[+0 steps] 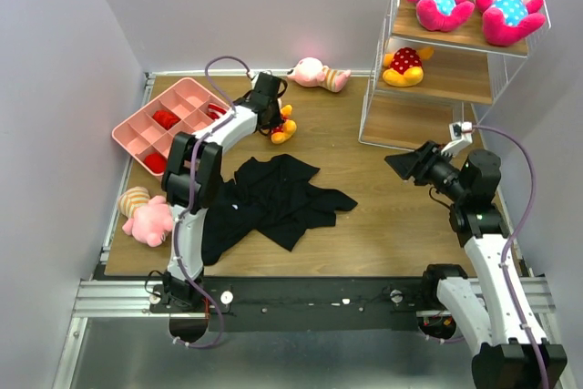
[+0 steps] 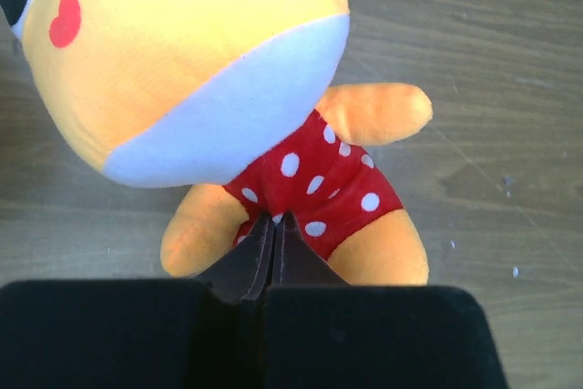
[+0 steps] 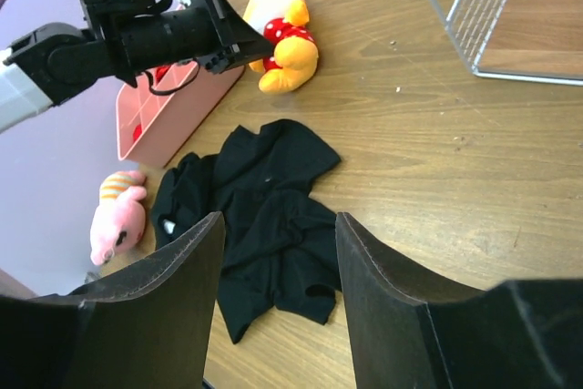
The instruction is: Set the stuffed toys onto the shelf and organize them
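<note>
You're looking at a wooden table (image 1: 401, 216). A black garment (image 1: 278, 193) is lying crumpled mid-table, left of centre. A pink tray (image 1: 137, 129) is sitting at the far left. One pink striped doll (image 1: 148, 216) is lying at the near-left edge, another (image 1: 319, 73) at the far edge. A yellow-orange doll (image 1: 285, 127) is lying just beside the tray. The wire shelf (image 1: 401, 120) is standing far right.

Fuzzy plush yellow-orange doll (image 2: 182, 61) at the left hand (image 2: 275, 220), whose fingers are matt black; worktop (image 2: 492, 34) matt, grained wood.
</note>
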{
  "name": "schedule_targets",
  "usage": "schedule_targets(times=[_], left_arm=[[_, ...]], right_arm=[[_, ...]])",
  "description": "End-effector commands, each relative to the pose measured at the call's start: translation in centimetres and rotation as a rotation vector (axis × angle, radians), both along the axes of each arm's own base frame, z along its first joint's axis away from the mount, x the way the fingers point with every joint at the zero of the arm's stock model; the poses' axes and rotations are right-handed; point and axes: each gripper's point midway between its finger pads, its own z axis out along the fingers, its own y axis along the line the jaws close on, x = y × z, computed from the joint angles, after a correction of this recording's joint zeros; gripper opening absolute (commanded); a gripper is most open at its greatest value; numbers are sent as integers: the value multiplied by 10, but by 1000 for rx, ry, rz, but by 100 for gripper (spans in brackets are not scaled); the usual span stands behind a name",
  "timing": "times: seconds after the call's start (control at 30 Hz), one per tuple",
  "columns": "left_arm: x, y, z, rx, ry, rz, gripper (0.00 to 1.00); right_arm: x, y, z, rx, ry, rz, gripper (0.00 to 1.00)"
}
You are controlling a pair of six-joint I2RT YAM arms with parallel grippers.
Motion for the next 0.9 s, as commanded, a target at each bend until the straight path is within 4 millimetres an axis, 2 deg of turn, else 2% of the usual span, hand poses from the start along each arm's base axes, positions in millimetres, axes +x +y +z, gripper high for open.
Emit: schedule_targets(times=[0.0,0.07,0.1,0.2,0.27,0.4,0.47,0.6,0.73,0.8,0.87], left_arm=[[-19,-15,65,-133,-74,-72,0],[-27,-18,84,-153,-78,-94,0],[-36,-20,101,-155,-84,-114,0],[-59,-22,127,-151,-96,-153,0],[-73,-28,136,-155,-95,-183,0],[-114,-36,152,-165,-74,-259,0],[-133,-41,154,-185,-61,-299,0],[-174,-35,146,-227,-64,-350,0],[-191,-24,138,-200,-95,-391,0],[-193,-19,135,-174,-106,-385,0],[-193,-23,141,-183,-112,-404,0]], right_arm=[[-21,8,-27,-36,25,76,60],[-27,9,-33,-41,28,82,60],[-28,9,-34,-38,30,81,60],[-32,10,-34,-32,26,84,60],[-32,12,-33,-25,30,88,60],[-32,19,-33,-18,34,105,60],[-29,24,-33,-45,26,111,60],[-24,36,-39,-102,86,146,60],[-30,54,-31,-80,54,183,60],[-28,59,-25,-71,34,170,60],[-28,72,-26,-99,30,187,60]])
